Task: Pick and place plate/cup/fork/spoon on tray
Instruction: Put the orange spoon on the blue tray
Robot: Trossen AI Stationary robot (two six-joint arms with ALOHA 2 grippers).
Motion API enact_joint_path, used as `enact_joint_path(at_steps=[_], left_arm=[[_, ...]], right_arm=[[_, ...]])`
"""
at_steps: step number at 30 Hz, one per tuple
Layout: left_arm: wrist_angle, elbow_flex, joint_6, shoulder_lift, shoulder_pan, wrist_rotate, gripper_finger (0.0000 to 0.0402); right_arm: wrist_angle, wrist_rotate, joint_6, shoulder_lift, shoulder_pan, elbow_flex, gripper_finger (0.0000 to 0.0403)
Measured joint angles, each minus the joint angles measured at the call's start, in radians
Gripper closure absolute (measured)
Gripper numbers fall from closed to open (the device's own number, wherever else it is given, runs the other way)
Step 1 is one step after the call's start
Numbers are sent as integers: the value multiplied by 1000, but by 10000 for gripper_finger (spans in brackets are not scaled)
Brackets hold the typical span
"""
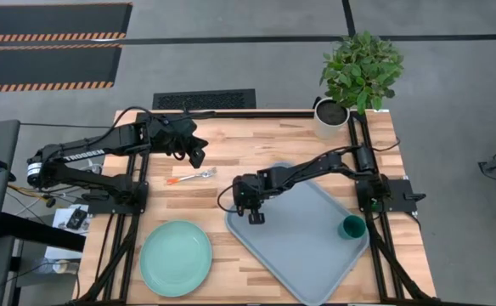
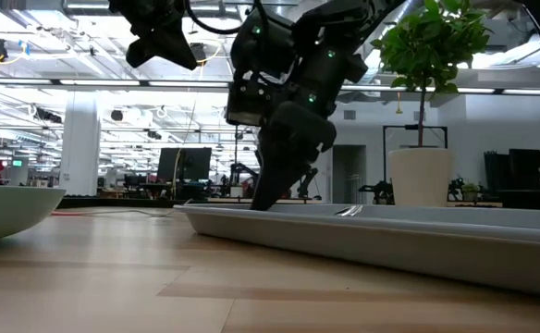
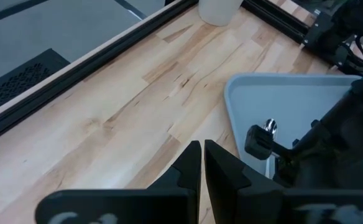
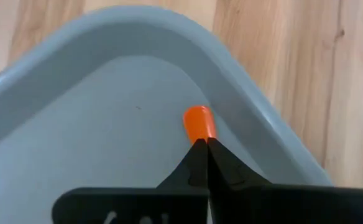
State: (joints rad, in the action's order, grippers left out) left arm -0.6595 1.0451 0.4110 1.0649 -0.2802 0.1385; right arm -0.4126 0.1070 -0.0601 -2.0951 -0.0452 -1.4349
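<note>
The right gripper [image 1: 256,217] is low over the tray [image 1: 316,255], near the tray's corner that is closest to the left arm. Its fingers are pinched tight on a thin utensil with an orange handle end [image 4: 199,124]. That orange end pokes out past the fingertips and sits just inside the tray's raised rim. In the left wrist view, a silver head [image 3: 270,126] shows over the tray, and it is the spoon.

The other utensil [image 1: 193,178] lies flat on the desk [image 1: 256,144] between the two arms, with its orange end pointing toward the left arm. It is the fork.

The cup [image 1: 352,228] stands inside the tray, close to the rim on the right arm's side.

The plate [image 1: 176,257] lies on the desk just beside the tray, not on it.

The left gripper [image 1: 196,155] hangs in the air above the desk, near the utensil on the wood. Its fingers are closed together and hold nothing.

A white plant pot [image 1: 329,119] with a leafy plant stands at the far corner of the desk.
</note>
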Motion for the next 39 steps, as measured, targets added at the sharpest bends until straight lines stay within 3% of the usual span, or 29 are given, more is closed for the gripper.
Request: enact_joint_path(at_steps=[39], left_arm=[[-1, 0, 13, 0, 0, 0, 396]], right_arm=[[-39, 30, 10, 8, -33, 0, 388]])
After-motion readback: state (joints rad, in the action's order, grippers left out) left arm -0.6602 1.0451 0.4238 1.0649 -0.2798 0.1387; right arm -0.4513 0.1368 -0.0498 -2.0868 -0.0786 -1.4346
